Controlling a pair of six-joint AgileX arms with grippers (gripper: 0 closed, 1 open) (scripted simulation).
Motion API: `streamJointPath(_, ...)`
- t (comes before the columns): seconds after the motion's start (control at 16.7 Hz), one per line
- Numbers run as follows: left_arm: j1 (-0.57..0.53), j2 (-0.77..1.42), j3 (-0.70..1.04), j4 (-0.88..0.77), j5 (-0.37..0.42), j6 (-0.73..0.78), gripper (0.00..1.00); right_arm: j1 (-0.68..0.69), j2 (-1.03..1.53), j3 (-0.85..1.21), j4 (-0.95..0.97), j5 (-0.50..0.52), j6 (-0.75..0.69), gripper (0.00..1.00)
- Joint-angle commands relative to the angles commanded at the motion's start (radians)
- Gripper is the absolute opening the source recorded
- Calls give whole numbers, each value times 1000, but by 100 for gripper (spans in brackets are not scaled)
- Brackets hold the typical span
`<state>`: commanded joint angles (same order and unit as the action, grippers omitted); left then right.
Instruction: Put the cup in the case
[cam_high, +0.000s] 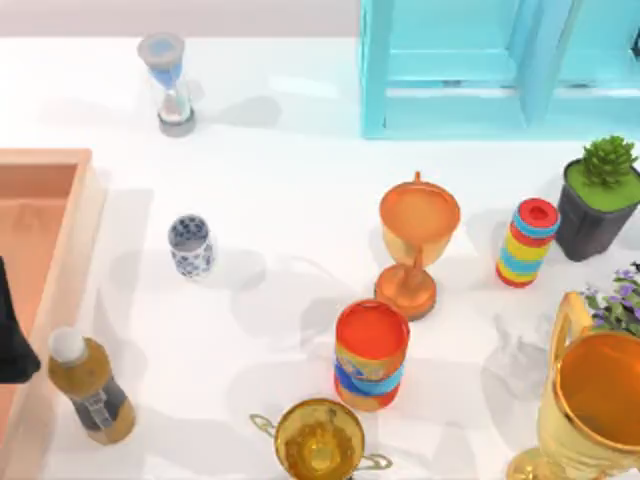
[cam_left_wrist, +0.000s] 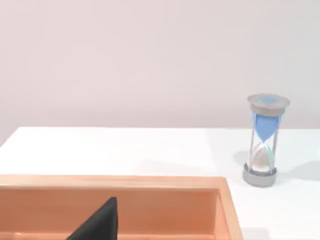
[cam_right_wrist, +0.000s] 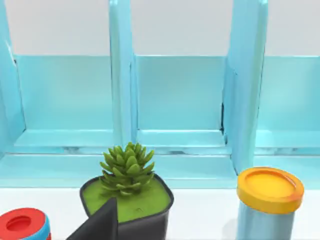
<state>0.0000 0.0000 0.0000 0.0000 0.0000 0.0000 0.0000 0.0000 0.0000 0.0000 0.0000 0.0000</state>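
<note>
the cup (cam_high: 190, 245) stands upright on the white worktop (cam_high: 290, 200), untouched, just beside the right wall of the wooden case (cam_high: 60, 250) – the left gripper (cam_high: 12, 335) hangs over that case at the worktop's left edge, with the cup off to its right and a little farther back (whether this gripper is released or clenched, i cannot tell). a capped bottle (cam_high: 88, 388) stands close by the left gripper, an hourglass (cam_left_wrist: 265, 141) stands beyond the case's back corner, and the right gripper (cam_right_wrist: 100, 222) – its state likewise unclear – faces a potted succulent (cam_right_wrist: 126, 192) before the blue shelf (cam_right_wrist: 175, 100).
</note>
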Motion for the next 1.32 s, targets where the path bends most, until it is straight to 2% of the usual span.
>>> streamJointPath(0.3, 4, 59, 60, -42, -7, -31, 100, 0, 0, 0, 0, 0, 0, 100)
streamJointPath(0.54, 9, 282, 276, -194, -32, -124, 100, 0, 0, 0, 0, 0, 0, 100)
streamJointPath(0.96, -26, 1012, 825, -635, -89, -301, 100, 0, 0, 0, 0, 0, 0, 100)
streamJointPath(1.32, -137, 1676, 1297, -1034, -101, -387, 100, 0, 0, 0, 0, 0, 0, 100)
